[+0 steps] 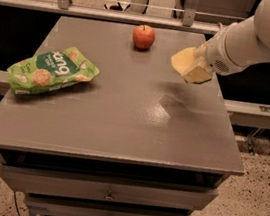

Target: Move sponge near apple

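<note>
The red-orange apple (143, 36) stands near the far edge of the grey table (122, 123). The pale yellow sponge (185, 61) hangs in the air above the table's right side, to the right of the apple and a little nearer to me. My gripper (197, 71) comes in from the right on the white arm (252, 36) and is shut on the sponge. The sponge's shadow falls on the tabletop below it. The arm hides the sponge's right end.
A green snack bag (52, 70) lies on the left side of the table. Drawers (109, 194) run under the table's front edge. A metal rail (109, 12) runs behind the far edge, and a ledge (261, 111) lies to the right.
</note>
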Action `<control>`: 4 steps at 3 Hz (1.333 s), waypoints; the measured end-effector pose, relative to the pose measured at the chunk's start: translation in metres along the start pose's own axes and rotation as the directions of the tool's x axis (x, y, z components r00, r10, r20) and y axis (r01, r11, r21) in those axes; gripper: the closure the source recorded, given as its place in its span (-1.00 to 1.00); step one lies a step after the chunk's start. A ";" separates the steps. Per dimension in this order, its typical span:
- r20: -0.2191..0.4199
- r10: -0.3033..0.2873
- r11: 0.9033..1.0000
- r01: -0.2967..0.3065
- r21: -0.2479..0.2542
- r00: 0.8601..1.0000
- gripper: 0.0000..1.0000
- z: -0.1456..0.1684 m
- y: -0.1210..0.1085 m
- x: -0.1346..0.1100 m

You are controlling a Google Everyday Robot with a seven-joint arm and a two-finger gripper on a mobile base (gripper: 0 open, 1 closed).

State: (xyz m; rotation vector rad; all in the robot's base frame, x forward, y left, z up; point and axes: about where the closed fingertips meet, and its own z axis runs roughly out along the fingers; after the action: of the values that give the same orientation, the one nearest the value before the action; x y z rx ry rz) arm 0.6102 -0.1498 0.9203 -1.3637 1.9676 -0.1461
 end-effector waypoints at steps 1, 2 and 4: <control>0.001 -0.006 1.000 0.006 0.001 1.000 1.00 0.000 -0.001 -0.001; 0.029 0.006 0.999 -0.008 0.044 1.000 1.00 0.009 -0.015 0.002; 0.131 0.021 0.990 -0.039 0.139 0.991 1.00 0.044 -0.082 0.015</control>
State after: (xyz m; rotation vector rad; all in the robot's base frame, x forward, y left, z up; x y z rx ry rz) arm 0.6972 -0.1852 0.9192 -1.2217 1.8332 -0.1748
